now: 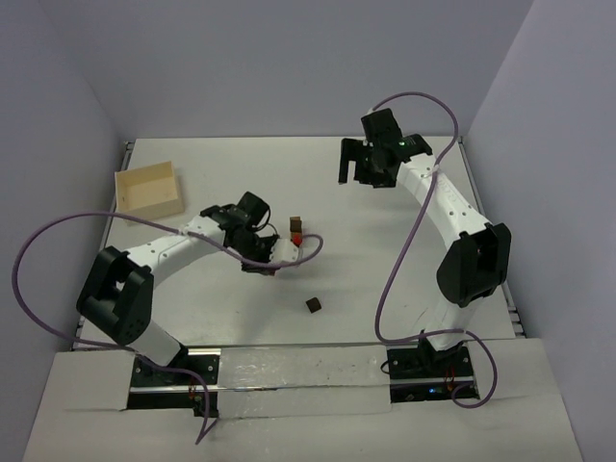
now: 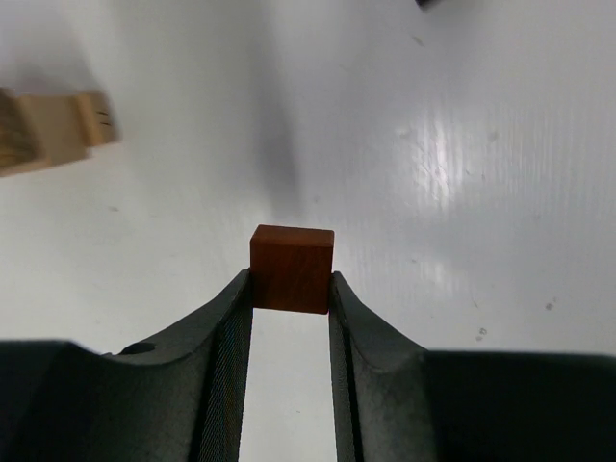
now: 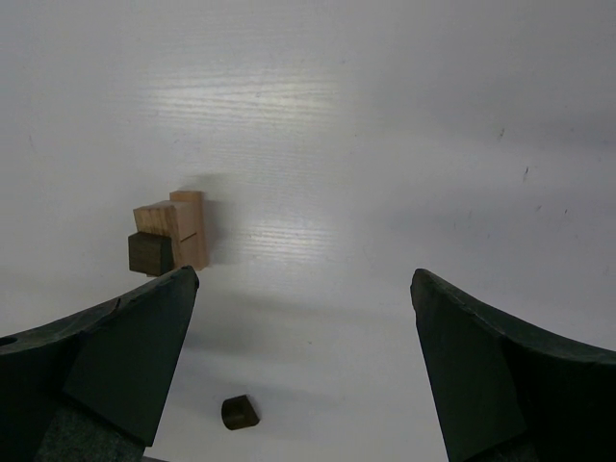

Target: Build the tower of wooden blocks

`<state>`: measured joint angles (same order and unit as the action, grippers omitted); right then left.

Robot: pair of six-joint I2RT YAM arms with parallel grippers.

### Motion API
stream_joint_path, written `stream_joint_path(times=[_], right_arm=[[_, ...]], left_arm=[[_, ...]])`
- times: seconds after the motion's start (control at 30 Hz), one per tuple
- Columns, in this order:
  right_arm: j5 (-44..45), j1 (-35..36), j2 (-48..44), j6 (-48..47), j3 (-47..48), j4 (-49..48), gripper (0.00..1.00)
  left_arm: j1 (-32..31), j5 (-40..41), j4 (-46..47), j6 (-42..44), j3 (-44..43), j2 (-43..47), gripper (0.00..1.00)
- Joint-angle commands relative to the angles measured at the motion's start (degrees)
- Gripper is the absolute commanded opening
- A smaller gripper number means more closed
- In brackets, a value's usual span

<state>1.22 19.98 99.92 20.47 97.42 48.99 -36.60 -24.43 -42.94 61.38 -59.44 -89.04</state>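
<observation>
Here, the left gripper [image 2: 292, 294] pinches a small reddish-brown wooden cube [image 2: 292, 268] over the white table [image 2: 462, 144], near the short tan-and-dark wood block tower [image 3: 173, 236]. A dark loose cube [image 3: 240, 411] lies apart. The right gripper [image 3: 303, 281] hangs wide open.

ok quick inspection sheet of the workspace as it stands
surface: white table, glare patches
job's things: reddish block in the left gripper; tower start of tan and dark blocks mid-table; one dark block loose nearer the bases
clutter: pale wooden box at the far left
grippers: left gripper shut on the reddish block; right gripper open, empty
cables: purple cables loop off both arms, one near the tower start
surroundings: plain grey walls, nothing else seen
</observation>
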Motion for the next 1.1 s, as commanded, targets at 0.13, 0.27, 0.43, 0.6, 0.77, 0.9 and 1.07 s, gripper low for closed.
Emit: stream_joint_path(times=[0.13,0.27,0.43,0.6,0.77,0.9,1.07], right_arm=[[-0.86,-2.84,0.24,-0.88,2.97,-0.11,0.99],[-0.86,-3.9,0.36,-1.05,3.92,0.32,0.99],[-2.26,-4.6,0.19,-1.13,3.91,0.4,0.98],[-2.53,-5.12,0.49,-1.13,4.69,0.58,0.98],[-2.15,-5.3,0.84,-1.01,5.73,0.99,0.98],[-1.66,-5.3,0.81,-0.79,5.86,1.11,0.99],[-1.34,-5.21,0.59,-0.61,6.03,1.11,0.99]], left_arm=[[6.98,-7.58,-13.38,-6.66,-25.72,-11.75,0.0],[7.25,-3.76,-13.63,-8.03,-34.52,-17.28,0.0],[7.25,-1.63,-14.27,-7.29,-41.64,-21.58,0.03],[6.95,-0.59,-18.4,-6.39,-47.57,-26.01,0.05],[5.38,-0.32,-18.78,-7.52,-48.87,-27.75,0.08],[3.93,0.0,-18.4,-8.11,-49.08,-28.79,0.09],[3.42,-0.06,-18.45,-8.07,-49.59,-29.43,0.14]])
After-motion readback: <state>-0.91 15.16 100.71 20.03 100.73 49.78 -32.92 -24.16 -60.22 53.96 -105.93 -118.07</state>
